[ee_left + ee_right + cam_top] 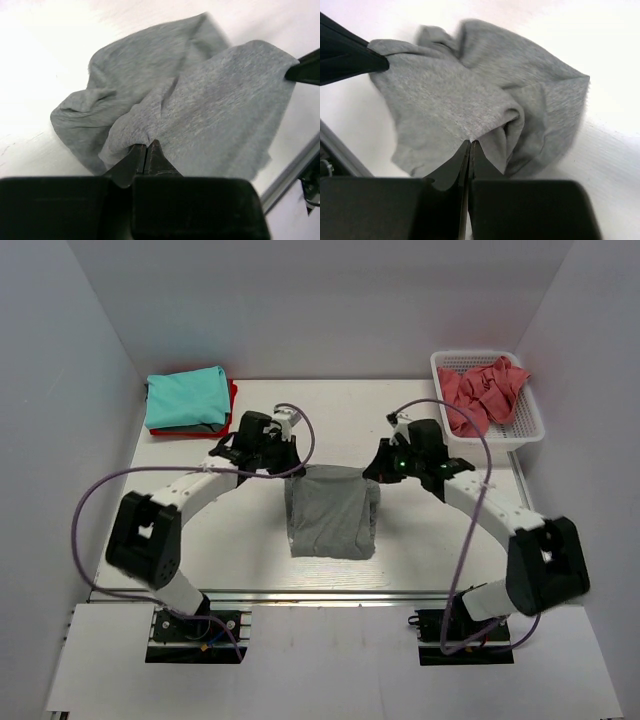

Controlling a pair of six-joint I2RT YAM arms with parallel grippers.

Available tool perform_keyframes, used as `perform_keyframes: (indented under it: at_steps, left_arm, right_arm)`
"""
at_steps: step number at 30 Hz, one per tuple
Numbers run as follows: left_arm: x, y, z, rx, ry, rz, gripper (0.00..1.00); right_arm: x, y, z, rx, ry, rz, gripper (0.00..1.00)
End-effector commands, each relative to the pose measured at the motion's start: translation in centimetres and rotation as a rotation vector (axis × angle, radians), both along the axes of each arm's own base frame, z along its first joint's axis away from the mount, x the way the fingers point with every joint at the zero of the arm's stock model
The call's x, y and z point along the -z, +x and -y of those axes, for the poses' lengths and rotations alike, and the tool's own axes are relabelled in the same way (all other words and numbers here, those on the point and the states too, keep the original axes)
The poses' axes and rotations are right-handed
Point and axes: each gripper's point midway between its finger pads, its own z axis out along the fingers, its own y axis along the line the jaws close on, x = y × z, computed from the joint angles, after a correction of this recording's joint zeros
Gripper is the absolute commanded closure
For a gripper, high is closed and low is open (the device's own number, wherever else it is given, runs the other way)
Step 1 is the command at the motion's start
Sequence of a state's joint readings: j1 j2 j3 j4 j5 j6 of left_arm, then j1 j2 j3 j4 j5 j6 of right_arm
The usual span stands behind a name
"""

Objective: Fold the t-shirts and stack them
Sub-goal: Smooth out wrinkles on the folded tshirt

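A grey t-shirt (330,512) hangs between my two grippers above the middle of the table, its lower part draped on the surface. My left gripper (289,468) is shut on its left top corner; in the left wrist view my gripper (146,146) pinches the grey cloth (215,115). My right gripper (375,472) is shut on the right top corner; in the right wrist view my gripper (470,143) pinches the cloth (445,105). A folded teal t-shirt (186,398) lies on a red one (232,392) at the back left. Coral-pink t-shirts (484,392) fill the basket.
A white mesh basket (535,420) stands at the back right. White walls close the table at the back and both sides. A metal rail (330,595) runs along the near edge. Purple cables loop over both arms.
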State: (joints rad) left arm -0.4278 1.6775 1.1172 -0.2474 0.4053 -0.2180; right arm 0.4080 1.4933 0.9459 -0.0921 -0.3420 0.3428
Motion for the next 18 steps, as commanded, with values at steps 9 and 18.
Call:
perform_keyframes:
  at_steps: [9,18]
  left_arm:
    - [-6.7,0.3,-2.0,-0.089,-0.04,0.248,1.0]
    - [-1.0,6.1,-4.6,-0.29,0.174,0.172,1.0]
  right_arm:
    - [-5.1,-0.4,2.7,0.085,-0.015,0.23,1.0]
    - [-1.7,6.7,0.5,0.088,-0.064,0.208,1.0]
